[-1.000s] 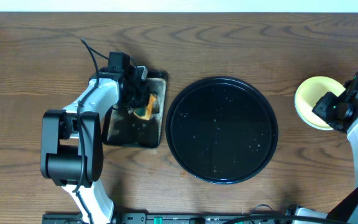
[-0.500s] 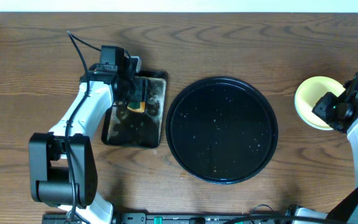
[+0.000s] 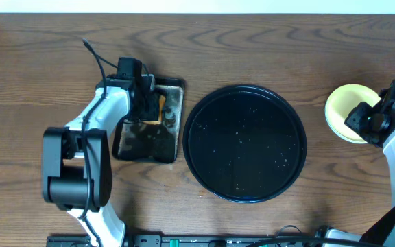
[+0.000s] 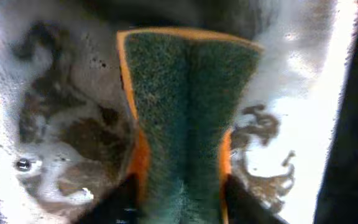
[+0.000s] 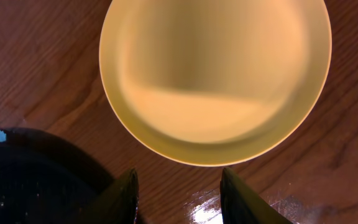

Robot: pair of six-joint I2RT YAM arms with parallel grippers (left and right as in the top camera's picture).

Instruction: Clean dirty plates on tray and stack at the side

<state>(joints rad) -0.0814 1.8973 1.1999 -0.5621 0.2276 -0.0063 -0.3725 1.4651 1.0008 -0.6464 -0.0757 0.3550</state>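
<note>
A pale yellow plate (image 3: 343,104) sits on the table at the far right, off the round black tray (image 3: 244,143), which holds no plates. In the right wrist view the yellow plate (image 5: 215,74) looks free of streaks. My right gripper (image 5: 179,190) is open and empty just short of its near rim; overhead it (image 3: 356,119) covers the plate's right side. The mint-blue plates are not in view. My left gripper (image 4: 179,202) is shut on a green and orange sponge (image 4: 185,112), held over the small rectangular tray (image 3: 139,147).
The small rectangular tray holds foam and brown water (image 4: 61,143). It stands just left of the round tray. A corner of the round tray (image 5: 17,186) shows at the lower left of the right wrist view. The table's back edge runs along the top.
My left arm has shifted over the small tray, moving the sponge a little to the left and back. The right arm and yellow plate have not moved.
</note>
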